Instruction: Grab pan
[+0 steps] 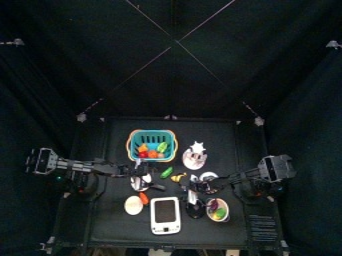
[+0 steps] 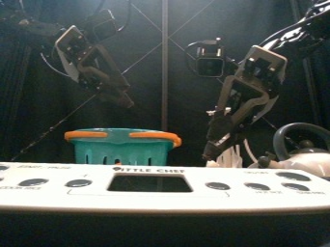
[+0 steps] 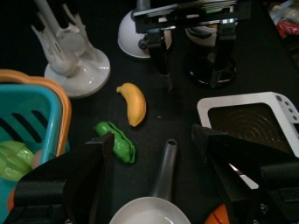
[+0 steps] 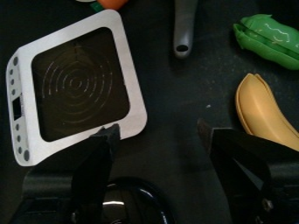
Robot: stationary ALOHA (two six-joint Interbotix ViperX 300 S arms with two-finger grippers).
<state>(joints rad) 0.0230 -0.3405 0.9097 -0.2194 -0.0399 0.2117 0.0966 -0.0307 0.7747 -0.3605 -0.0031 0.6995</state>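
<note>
Black table (image 1: pixel 114 232) sits center-bottom in top view; teal basket (image 1: pixel 151 146) upper middle, white toy stove (image 1: pixel 164 215) low center, left gripper (image 1: pixel 131 172) at mid-left, right gripper (image 1: pixel 218 183) mid-right. Front view: basket w/ orange rim center-left, stove panel across bottom. Left wrist view: jaws spread, empty; grey pan (image 3: pixel 156 204) bottom center, handle pointing up-frame, banana (image 3: pixel 132 102) and green pea pod (image 3: pixel 118 140) near. Right wrist view: 2 jaws spread beside stove; pan handle at top center.

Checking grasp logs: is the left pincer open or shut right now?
Open. In the left wrist view the left pincer has its jaws spread wide, with the grey pan handle lying in the gap, not yet gripped.
</note>
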